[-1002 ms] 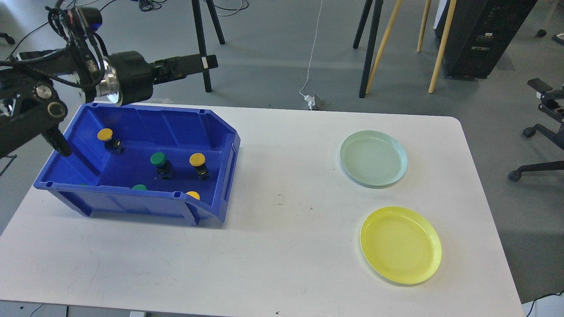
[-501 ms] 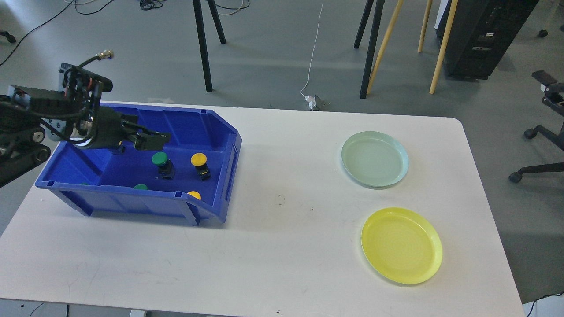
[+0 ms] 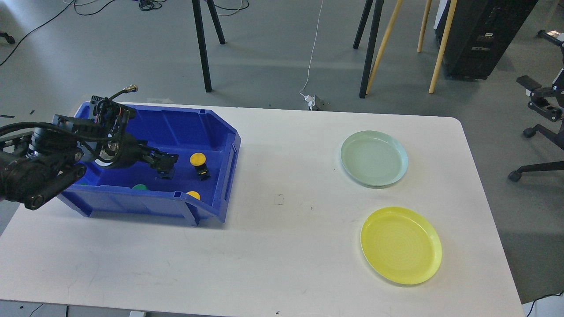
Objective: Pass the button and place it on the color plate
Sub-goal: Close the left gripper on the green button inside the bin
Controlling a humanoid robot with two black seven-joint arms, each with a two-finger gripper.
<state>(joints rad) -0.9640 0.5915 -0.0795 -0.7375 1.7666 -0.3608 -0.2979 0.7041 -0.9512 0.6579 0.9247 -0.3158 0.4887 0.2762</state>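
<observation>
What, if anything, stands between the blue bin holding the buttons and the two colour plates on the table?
Nothing visible on the tabletop. Bare white table runs from the blue bin to the green plate and the yellow plate. Only the bin's own wall stands in the way, so a button has to be lifted over it.

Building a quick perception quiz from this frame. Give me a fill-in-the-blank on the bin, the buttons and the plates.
1. The black left gripper reaches into the blue plastic bin, which sits on the ___ side of the white table.
2. The round plate nearer the camera is ___ in colour.
3. The pale green round plate holds ___ buttons.
4. The push button standing just right of the gripper has a ___ cap.

Missing words: left; yellow; no; yellow
</observation>
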